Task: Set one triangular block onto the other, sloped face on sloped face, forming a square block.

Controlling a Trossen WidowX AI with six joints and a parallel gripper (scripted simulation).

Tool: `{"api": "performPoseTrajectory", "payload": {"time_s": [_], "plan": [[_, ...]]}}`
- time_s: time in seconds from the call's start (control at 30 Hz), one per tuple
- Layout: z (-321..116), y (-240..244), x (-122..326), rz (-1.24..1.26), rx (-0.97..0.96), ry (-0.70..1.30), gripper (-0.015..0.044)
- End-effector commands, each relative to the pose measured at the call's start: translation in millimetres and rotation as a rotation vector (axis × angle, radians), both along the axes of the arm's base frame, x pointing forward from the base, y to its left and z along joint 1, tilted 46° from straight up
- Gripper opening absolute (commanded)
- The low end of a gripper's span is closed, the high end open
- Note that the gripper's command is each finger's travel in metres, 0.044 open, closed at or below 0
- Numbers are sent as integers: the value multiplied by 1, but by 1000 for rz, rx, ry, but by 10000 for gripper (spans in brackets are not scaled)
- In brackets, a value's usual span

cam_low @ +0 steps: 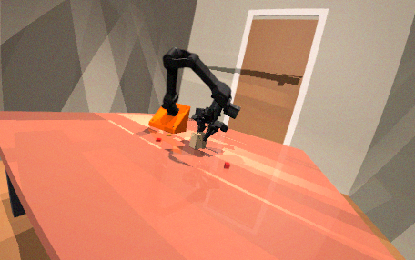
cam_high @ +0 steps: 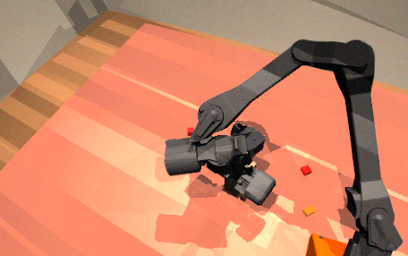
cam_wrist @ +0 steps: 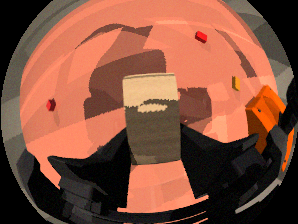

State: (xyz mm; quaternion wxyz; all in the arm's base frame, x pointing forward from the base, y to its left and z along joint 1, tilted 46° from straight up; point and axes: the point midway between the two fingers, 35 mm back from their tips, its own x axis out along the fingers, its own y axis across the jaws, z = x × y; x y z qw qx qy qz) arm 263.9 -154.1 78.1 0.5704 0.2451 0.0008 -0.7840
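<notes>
A beige wooden block is between the fingers of my gripper, which is shut on it. In the wrist view its broad face is turned to the camera, and a thin line runs across its far end. In the exterior view the beige shape looks blocky and sits low, at or just above the table. No second triangular block shows apart from it. I cannot tell whether the beige shape is one block or two together. The arm hides most of it in the top view.
One small red block and a small yellow block lie toward the orange base. Another small red block lies on the other side of the gripper.
</notes>
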Motion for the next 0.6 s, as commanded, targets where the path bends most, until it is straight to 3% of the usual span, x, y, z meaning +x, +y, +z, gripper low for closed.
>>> {"api": "performPoseTrajectory", "payload": {"time_s": [0.0,0.57], "plan": [[1,0,0,4,-4,0,0],[0,-2,0,0,-1,0,0]]}}
